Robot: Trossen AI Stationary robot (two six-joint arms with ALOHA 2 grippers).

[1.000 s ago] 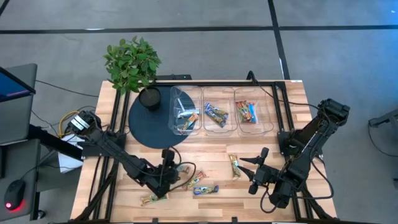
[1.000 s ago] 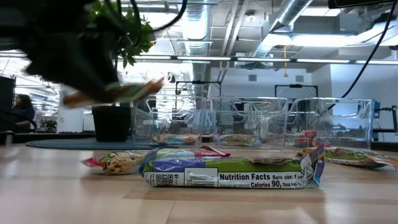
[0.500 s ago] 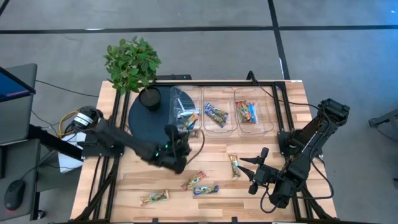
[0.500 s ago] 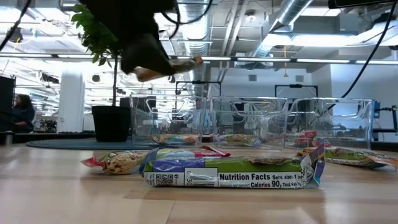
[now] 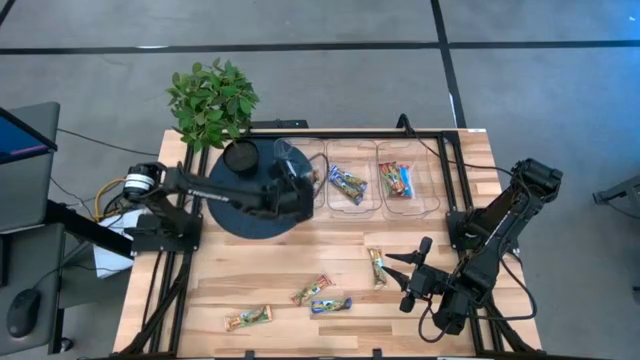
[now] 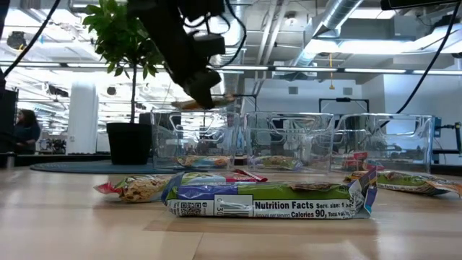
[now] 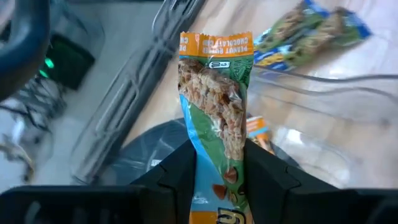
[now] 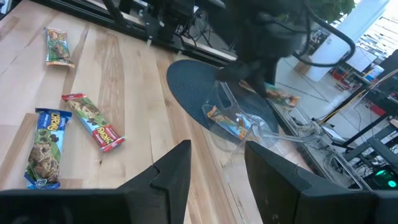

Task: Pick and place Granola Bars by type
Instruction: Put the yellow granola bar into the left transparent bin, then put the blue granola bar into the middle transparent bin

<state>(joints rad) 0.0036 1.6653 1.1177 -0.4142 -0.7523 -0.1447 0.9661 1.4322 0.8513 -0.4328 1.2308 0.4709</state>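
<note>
Left gripper (image 7: pixel 214 171) has carried a green granola bar (image 7: pixel 214 118) from the table front to above the leftmost bin (image 5: pixel 298 180), jaws clamped on it; release pending. Right gripper (image 8: pixel 214 165) waits, jaws parted, empty.

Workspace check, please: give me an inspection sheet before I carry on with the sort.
Surface: wooden table, round dark mat.
Job's things: four granola bars loose on the table, e.g.; three clear bins each hold bars.
Clutter: potted plant.
Grippers: left gripper shut on a green bar over the left bin; right gripper empty, open, near the front edge.
Cables: bundle at left arm's base.
Surroundings: monitor, office beyond.
</note>
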